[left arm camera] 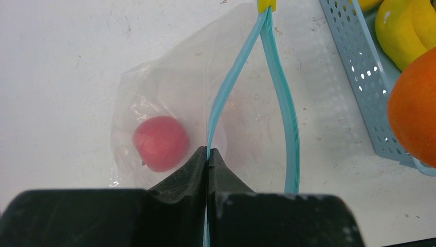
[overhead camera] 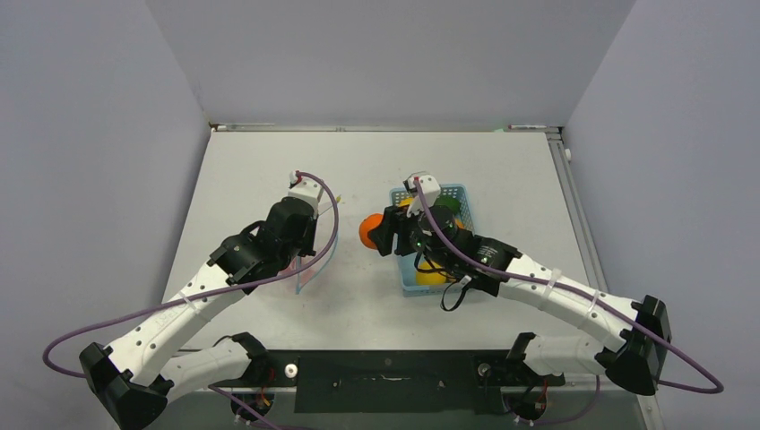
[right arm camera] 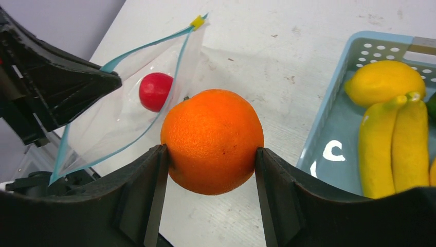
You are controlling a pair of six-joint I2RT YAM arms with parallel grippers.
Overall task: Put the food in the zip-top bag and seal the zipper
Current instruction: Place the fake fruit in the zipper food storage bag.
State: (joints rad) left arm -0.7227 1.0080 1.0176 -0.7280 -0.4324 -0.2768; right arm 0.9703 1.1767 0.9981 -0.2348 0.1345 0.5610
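1. Two arms – the left arm (overhead camera: 224,278) reaches well left of the basket, and the right arm (overhead camera: 556,287) bends in over the basket from its near right side.
2. One light-blue lattice basket (overhead camera: 466,193) sits on the table, its perforated left wall facing the bag.
3. One zip-top bag (left arm camera: 169,82), clear and crinkled, hangs from the left gripper to the left of the basket and apart from it.
4. One zipper (left arm camera: 287,103): its two teal strips meet at a yellow tab (left arm camera: 267,5) at the end nearer the basket and bow apart from there, so the mouth gapes.
5. The left gripper (left arm camera: 207,154) has its jaws pressed together on the strip farther from the basket, with that strip pinched between the tips.
6. The right gripper (right arm camera: 211,149) is clamped on one orange (right arm camera: 212,139), just outside the basket's left wall, between basket and bag.
7. One red apple (left arm camera: 160,143) lies inside the bag, on the side away from the basket.
8. In the basket are two bananas (right arm camera: 396,149) side by side and one lemon (right arm camera: 383,82) beyond them – plus a sliver of green fruit at the edge of the right wrist view, too cut off to name.
9. The table (overhead camera: 358,161) is white and lightly scuffed.
10. Pale grey walls (overhead camera: 376,54) close it in on three sides.
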